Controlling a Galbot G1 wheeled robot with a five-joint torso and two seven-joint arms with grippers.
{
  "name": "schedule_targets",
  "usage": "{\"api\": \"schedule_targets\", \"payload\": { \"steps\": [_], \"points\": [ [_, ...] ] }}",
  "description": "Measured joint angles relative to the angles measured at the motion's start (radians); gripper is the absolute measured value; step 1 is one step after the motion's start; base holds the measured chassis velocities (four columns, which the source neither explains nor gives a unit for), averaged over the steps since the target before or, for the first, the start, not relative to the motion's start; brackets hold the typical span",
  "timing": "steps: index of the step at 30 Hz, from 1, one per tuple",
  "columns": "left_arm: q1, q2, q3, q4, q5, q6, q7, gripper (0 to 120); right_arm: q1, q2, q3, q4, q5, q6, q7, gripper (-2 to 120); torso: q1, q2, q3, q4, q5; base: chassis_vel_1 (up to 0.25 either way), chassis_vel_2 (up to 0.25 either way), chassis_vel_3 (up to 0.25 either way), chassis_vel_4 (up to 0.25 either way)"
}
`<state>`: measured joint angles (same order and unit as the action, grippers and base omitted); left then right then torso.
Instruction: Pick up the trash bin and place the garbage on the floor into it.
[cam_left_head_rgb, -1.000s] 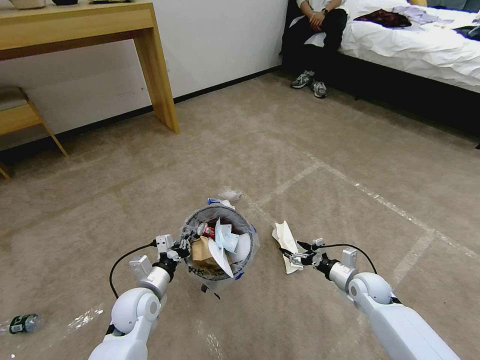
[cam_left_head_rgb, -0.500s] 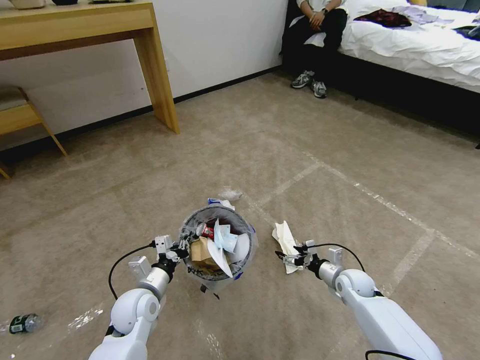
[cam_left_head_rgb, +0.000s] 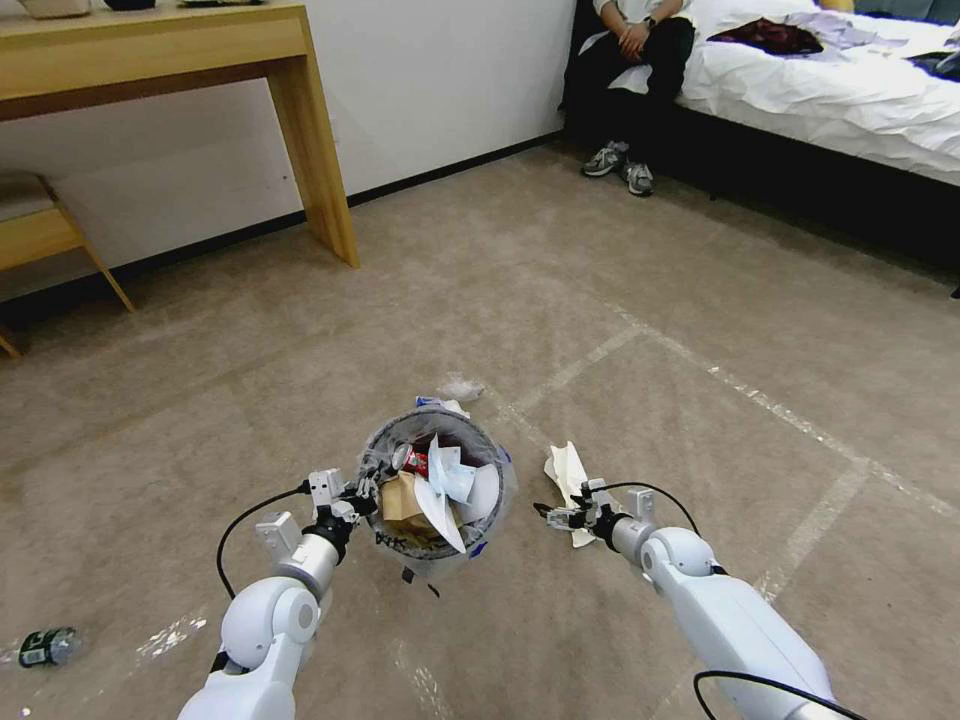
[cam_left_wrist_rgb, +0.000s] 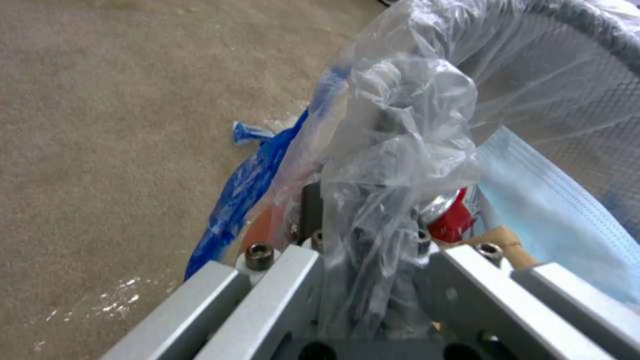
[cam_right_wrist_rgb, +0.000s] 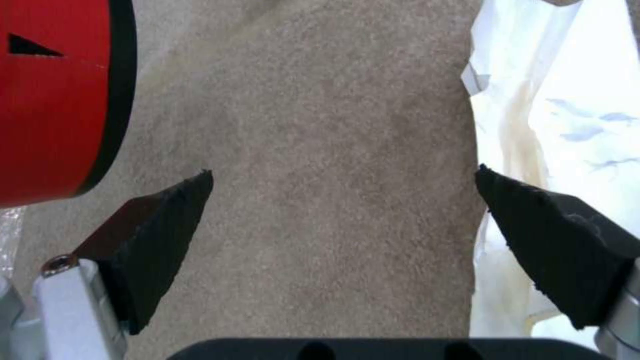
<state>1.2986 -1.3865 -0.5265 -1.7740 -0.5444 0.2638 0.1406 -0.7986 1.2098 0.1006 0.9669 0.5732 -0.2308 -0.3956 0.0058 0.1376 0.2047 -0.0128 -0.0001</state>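
Bin (cam_left_head_rgb: 437, 490): hanging just above the floor (cam_left_head_rgb: 620, 300), gripped at its rim by the left gripper (cam_left_head_rgb: 362, 492); probably being carried close to the litter so drops stay short.
Left jaws: clenching on the rim and bunched liner (cam_left_wrist_rgb: 393, 150), which keeps the bag from slipping.
Right gripper (cam_left_head_rgb: 556, 515): sitting low over the carpet between bin and white slipper (cam_left_head_rgb: 572, 478), jaws released wide, holding nothing.
Contents: brown paper bag (cam_left_head_rgb: 405, 500), red can (cam_left_head_rgb: 416, 462) and white sheets are already lying inside.
Left on the floor: the slipper, a clear wrapper (cam_left_head_rgb: 461, 387) beyond the bin, a small bottle (cam_left_head_rgb: 46, 647) well off to the left.
Left wrist view: showing the pinch on liner and rim, a pale blue mask (cam_left_wrist_rgb: 553, 210) inside.
Right wrist view: showing the bin's red base (cam_right_wrist_rgb: 53, 95) beside one pad and the slipper (cam_right_wrist_rgb: 560, 100) touching the other, bare carpet between.
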Motion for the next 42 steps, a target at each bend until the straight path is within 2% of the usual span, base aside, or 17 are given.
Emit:
{"api": "schedule_targets", "payload": {
  "steps": [19,29,42],
  "points": [
    [0.004,-0.007,0.001,0.008,0.005,-0.001,0.0,1,0.065,0.044,0.027,-0.16,-0.095,0.068,0.003,100,0.0,0.0,0.0,0.0001,0.0,0.0,0.0,0.0,0.0],
    [0.008,-0.01,0.001,0.009,0.007,-0.003,0.003,1,0.079,0.045,0.04,-0.195,-0.117,0.083,0.01,100,0.0,0.0,0.0,0.0001,0.0001,0.0,0.0,0.0,0.0],
    [0.007,-0.012,0.006,0.016,0.012,-0.004,0.003,1,0.128,0.09,0.069,-0.315,-0.206,0.14,0.013,100,0.0,0.0,0.0,0.0002,0.0001,0.0,0.0,0.0,0.0]
  ]
}}
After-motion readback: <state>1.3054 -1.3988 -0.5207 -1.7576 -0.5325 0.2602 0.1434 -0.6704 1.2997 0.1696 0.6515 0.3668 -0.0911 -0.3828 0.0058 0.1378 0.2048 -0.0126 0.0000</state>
